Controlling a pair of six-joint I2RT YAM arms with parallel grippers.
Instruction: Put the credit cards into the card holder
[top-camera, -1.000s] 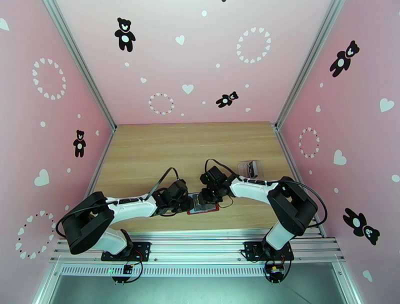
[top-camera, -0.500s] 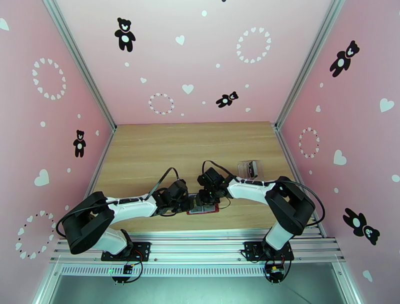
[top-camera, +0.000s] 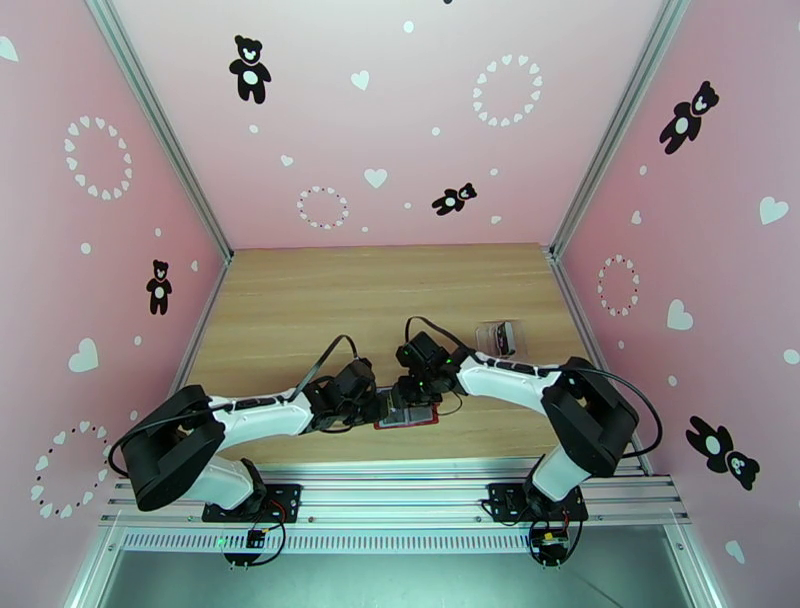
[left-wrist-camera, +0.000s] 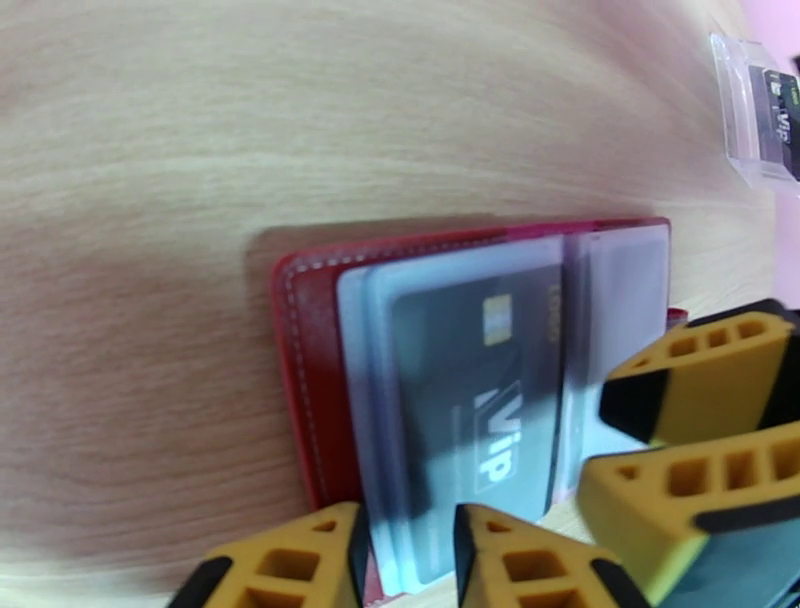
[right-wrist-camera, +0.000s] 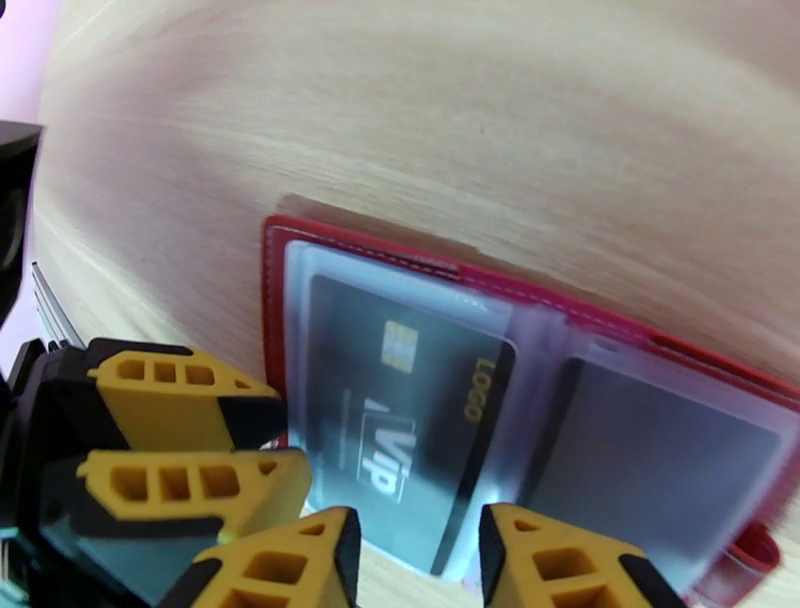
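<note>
Top external view: both arms reach inward to the near middle of the light wooden table (top-camera: 350, 290). There the left gripper (top-camera: 378, 408) and right gripper (top-camera: 408, 392) meet over a dark-red, leather-look, book-style card holder (top-camera: 420, 420), spread flat with its clear pockets facing up. In the left wrist view the left gripper's yellow fingers (left-wrist-camera: 290, 560) are narrowly parted and clamped on the near edge of the card holder's clear pocket leaves, which fill the gap between them. A dark grey flat rectangular credit card (left-wrist-camera: 470, 400) with a gold chip and "VIP" lettering sits inside one of those pockets. In the right wrist view the right gripper's jaws stand a little apart astride that pocket's edge, the card's corner between them; whether they press on it I cannot tell. A clear plastic box (top-camera: 498, 338) lies well apart, toward the table's right side.
</note>
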